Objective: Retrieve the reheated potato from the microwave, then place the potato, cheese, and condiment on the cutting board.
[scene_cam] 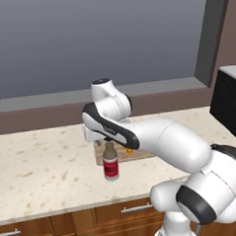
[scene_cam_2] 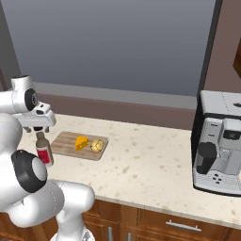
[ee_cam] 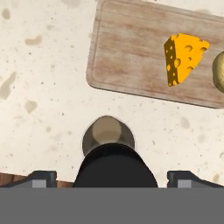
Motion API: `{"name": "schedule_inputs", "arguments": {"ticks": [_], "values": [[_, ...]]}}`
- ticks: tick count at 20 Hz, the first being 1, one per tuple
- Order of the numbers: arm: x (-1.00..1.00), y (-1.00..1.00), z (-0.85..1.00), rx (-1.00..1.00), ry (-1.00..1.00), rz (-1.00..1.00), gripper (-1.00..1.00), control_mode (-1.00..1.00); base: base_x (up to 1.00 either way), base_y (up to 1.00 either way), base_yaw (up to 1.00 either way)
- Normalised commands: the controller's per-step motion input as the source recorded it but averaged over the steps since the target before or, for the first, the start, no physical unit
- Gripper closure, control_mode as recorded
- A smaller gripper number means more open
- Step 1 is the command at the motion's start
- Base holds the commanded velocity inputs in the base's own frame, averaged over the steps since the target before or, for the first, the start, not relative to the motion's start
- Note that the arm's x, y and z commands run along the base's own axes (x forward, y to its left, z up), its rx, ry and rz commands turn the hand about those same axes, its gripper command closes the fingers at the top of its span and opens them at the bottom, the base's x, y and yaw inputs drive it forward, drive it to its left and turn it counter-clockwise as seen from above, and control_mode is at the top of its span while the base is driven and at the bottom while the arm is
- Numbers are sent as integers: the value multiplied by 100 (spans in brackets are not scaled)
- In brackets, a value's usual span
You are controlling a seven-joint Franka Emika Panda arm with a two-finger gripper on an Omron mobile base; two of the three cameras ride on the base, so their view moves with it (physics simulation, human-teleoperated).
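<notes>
**Wooden board carries cheese and potato; bottle stands off it**

Wooden cutting board [scene_cam_2: 70, 143] lies on the speckled table [scene_cam_2: 150, 164] with the cheese [scene_cam_2: 82, 142] and the potato [scene_cam_2: 97, 145] side by side on it. The condiment [scene_cam: 111, 163] stands upright on the table just beside the board's near edge, not on it. The pincer [ee_cam: 112, 177] hangs directly over the black cap, fingers [ee_cam: 41, 178] spread wide to either side, gripping nothing.

Orange-yellow cheese [ee_cam: 183, 57] (holed), grainy light-brown cutting board [ee_cam: 131, 52], red-labelled condiment [scene_cam: 111, 165].
</notes>
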Motion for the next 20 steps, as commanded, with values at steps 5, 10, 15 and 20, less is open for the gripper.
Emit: {"name": "schedule_inputs", "arguments": {"ticks": [5,10,15,20], "values": [[-4,0,0,0,0,0,-100,-100,0,0,0],[-10,0,-6,0,0,0,100,-100,0,0,0],[-1,0,-6,0,3,0,100,-100,0,0,0],[0,-1,-2,0,3,0,100,-100,0,0,0]]}}
